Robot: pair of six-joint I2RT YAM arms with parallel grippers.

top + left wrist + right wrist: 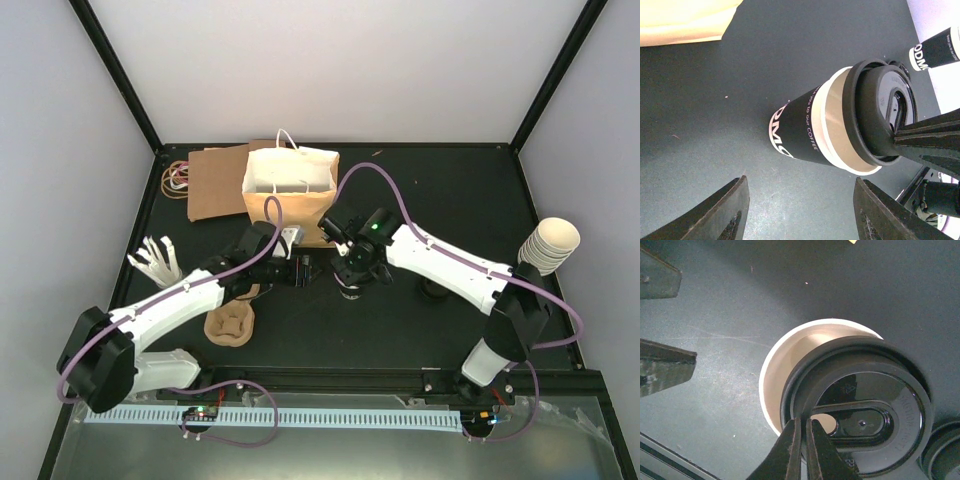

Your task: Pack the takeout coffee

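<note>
Takeout coffee cup (pixel 800 130): stands on dark surface (pixel 715 100), centre of left wrist view, just ahead of left gripper (pixel 800 185). Left jaws wide apart, empty; cup body not yet between them. Black lid (pixel 875 115) sits askew, cream rim bare on one side. Further right, right gripper (pixel 802 422): jaws closed to a sliver, apparently pinching lid near sip hole. Upper right: second cup (pixel 935 50), well apart.

Judgement: paper wall thin, crushes easily; glossy print likely slick; fill unknown. Best hold mid-body below cream band, light squeeze, upright. Seat lid first.
</note>
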